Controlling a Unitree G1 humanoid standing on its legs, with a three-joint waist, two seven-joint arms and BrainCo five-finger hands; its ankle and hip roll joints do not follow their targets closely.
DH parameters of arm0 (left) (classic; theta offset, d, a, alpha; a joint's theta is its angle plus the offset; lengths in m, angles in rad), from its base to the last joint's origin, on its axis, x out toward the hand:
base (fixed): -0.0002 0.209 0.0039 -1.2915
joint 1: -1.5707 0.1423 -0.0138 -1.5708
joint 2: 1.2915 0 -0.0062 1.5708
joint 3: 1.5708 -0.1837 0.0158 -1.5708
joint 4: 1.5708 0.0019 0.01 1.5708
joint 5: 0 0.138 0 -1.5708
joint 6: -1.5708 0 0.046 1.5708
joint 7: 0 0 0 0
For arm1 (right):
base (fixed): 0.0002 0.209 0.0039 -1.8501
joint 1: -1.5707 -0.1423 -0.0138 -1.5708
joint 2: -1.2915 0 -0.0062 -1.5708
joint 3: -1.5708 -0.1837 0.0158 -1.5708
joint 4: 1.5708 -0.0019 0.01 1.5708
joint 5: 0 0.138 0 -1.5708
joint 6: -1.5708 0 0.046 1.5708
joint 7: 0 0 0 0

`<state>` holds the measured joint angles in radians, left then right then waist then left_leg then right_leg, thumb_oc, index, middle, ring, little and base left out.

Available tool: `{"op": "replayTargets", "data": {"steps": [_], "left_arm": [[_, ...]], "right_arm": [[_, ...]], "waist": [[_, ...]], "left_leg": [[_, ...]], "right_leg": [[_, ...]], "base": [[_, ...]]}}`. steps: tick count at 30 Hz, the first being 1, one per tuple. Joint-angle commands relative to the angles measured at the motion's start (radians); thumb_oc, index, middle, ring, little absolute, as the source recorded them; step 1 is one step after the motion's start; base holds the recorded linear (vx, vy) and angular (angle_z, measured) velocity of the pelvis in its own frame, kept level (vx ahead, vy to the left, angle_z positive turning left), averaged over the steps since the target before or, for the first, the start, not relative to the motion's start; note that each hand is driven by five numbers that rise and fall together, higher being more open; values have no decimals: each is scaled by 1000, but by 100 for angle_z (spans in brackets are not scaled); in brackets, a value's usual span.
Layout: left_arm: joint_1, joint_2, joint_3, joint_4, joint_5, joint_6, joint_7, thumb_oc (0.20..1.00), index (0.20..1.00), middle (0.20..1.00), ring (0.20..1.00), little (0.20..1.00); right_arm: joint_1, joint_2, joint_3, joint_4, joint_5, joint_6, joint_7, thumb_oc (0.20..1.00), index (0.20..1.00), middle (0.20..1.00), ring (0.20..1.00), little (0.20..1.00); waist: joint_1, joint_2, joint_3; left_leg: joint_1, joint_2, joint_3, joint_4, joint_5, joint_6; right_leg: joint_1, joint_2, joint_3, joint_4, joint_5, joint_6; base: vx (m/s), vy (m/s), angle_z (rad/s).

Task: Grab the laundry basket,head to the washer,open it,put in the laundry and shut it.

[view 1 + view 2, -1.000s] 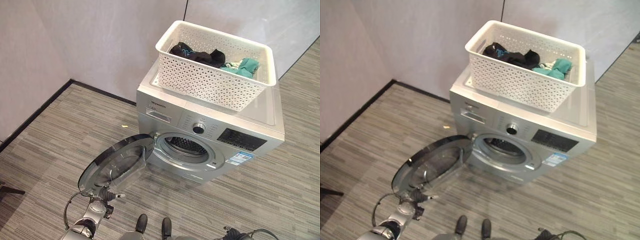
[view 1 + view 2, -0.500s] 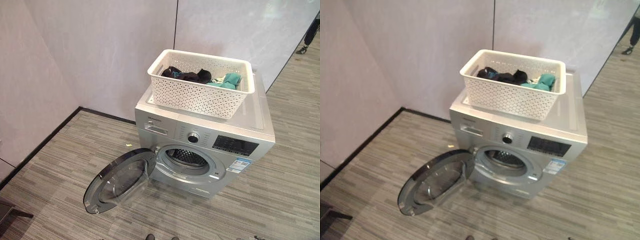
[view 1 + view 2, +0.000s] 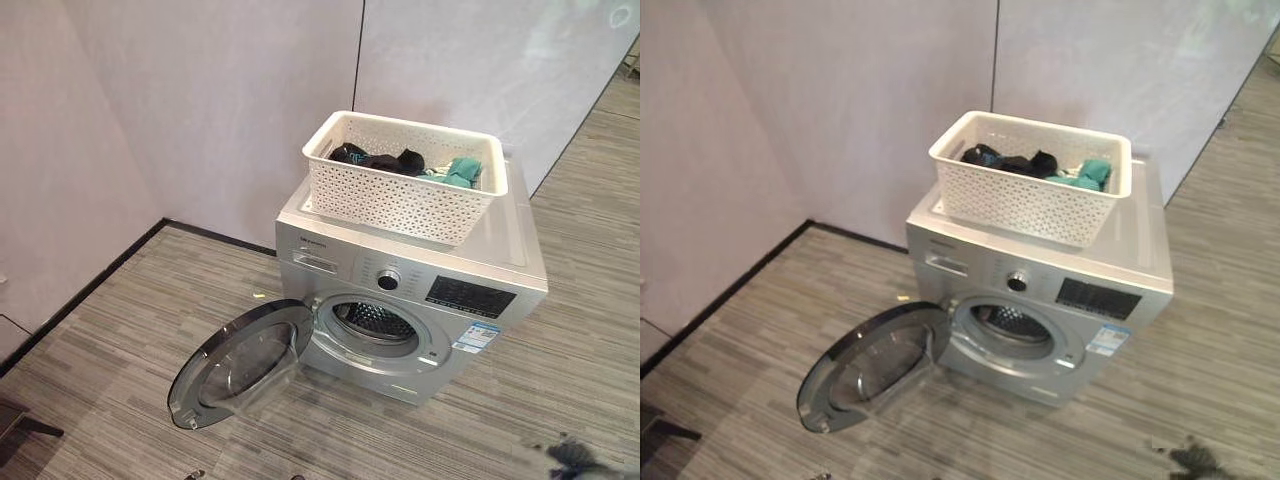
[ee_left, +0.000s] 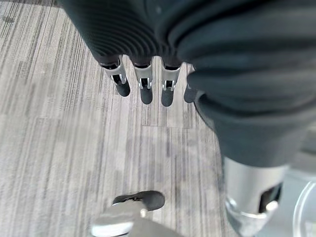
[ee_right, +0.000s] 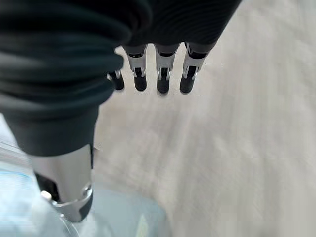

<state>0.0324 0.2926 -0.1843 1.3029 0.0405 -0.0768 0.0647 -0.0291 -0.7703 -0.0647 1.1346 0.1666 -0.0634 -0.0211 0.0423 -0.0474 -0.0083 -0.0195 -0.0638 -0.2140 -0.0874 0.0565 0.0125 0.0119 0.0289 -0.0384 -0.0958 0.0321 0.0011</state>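
Grey striped flooring and pale walls are seen from the head views; the washer stands with its door swung open, and the laundry basket of clothes rests on top. In the wrist views, the left hand and right hand are held with fingers straight, empty, over the floor.

Head stereo pair down onto washer; wrist cameras floorward

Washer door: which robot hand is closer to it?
Left. The left hand hangs open over the floor near the open door; the right hand is raised, off to the washer's right.
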Motion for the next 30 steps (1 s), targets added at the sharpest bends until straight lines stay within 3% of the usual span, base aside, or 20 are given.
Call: {"op": "replayTargets", "data": {"steps": [1, 4, 7, 13, 16, 19, 22, 23, 25, 26, 28, 30], "left_arm": [[-53, 8, 15, 53, -9, -26, -5, 1000, 1000, 1000, 1000, 1000], [-22, 4, 10, 50, 6, -32, -20, 1000, 1000, 1000, 1000, 1000], [3, 1, 6, 52, 11, -31, -26, 1000, 1000, 1000, 1000, 1000], [21, 12, 19, 50, 5, -29, -32, 1000, 1000, 1000, 1000, 1000], [23, 32, 17, 33, 0, -29, -23, 1000, 1000, 1000, 1000, 1000], [7, 48, 4, 22, 7, -24, -25, 1000, 1000, 1000, 1000, 1000], [2, 55, -2, 19, 10, -19, -26, 1000, 1000, 1000, 1000, 1000], [-10, 65, -8, 23, 17, -15, -31, 1000, 1000, 1000, 1000, 1000], [-23, 71, -9, 33, 20, -15, -34, 1000, 1000, 1000, 1000, 1000], [-23, 72, -7, 44, 20, -18, -27, 1000, 1000, 1000, 1000, 1000], [-24, 71, 1, 48, -1, -18, -30, 1000, 1000, 1000, 1000, 1000], [-27, 65, 24, 30, -79, -18, -71, 1000, 1000, 1000, 1000, 1000]], "right_arm": [[-26, -159, -71, -66, -66, -53, -53, 1000, 1000, 1000, 1000, 1000], [-59, -319, -127, -221, -156, -65, -99, 1000, 1000, 1000, 1000, 1000], [-109, -386, -141, -336, -186, -83, -133, 1000, 1000, 1000, 1000, 1000], [-182, -435, -170, -562, -230, -93, -162, 1000, 1000, 1000, 1000, 1000], [-217, -436, -174, -666, -264, -100, -175, 1000, 1000, 1000, 1000, 1000], [-244, -442, -154, -718, -326, -75, -164, 1000, 1000, 1000, 1000, 1000], [-241, -457, -152, -737, -353, -65, -156, 1000, 1000, 1000, 1000, 1000], [-231, -473, -172, -765, -362, -62, -158, 1000, 1000, 1000, 1000, 1000], [-201, -490, -202, -792, -364, -69, -143, 1000, 1000, 1000, 1000, 1000], [-208, -505, -201, -792, -361, -75, -144, 1000, 1000, 1000, 1000, 1000], [-233, -536, -179, -800, -350, -82, -137, 1000, 1000, 1000, 1000, 1000], [-228, -567, -193, -740, -337, -62, -131, 1000, 1000, 1000, 1000, 1000]], "waist": [[21, -47, 7], [35, -78, 4], [51, -99, 7], [86, -118, 19], [113, -110, 37], [109, -93, 65], [95, -83, 77], [68, -70, 87], [39, -72, 80], [39, -68, 82], [20, -67, 95], [7, -74, 94]], "left_leg": [[-6, -1, -40, 0, -46, -3], [-4, -1, -33, 3, -58, 3], [-8, -9, -10, 48, -84, 13], [-35, -33, 30, 159, -154, 34], [-31, -43, 31, 200, -181, 60], [-18, -52, 5, 224, -187, 74], [-16, -54, -15, 237, -185, 77], [-7, -52, -57, 244, -185, 79], [17, -68, -100, 237, -190, 77], [41, -64, -130, 228, -198, 69], [75, -65, -171, 239, -217, 59], [80, -79, -193, 299, -229, 41]], "right_leg": [[37, -27, 6, 9, -72, 78], [33, -26, 10, 8, -67, 87], [35, -31, 35, 9, -59, 94], [44, -49, 64, 39, -61, 106], [-12, -59, 53, 201, -80, 135], [-76, -63, 58, 367, -50, 169], [-104, -60, 56, 446, -44, 169], [-155, -29, 78, 533, -54, 160], [-184, -2, 124, 451, -86, 140], [-195, -27, 125, 351, -70, 131], [-244, -38, 171, 251, -11, 144], [-223, -28, 196, 257, -13, 155]], "base": [[0, 0, 0], [24, 8, 3], [29, 36, -2], [28, 72, -30], [16, 157, -2], [5, 121, -17], [38, 76, 26], [113, 60, 43], [211, 10, 65], [257, -98, 118], [233, -81, 77], [148, -42, 44]]}}
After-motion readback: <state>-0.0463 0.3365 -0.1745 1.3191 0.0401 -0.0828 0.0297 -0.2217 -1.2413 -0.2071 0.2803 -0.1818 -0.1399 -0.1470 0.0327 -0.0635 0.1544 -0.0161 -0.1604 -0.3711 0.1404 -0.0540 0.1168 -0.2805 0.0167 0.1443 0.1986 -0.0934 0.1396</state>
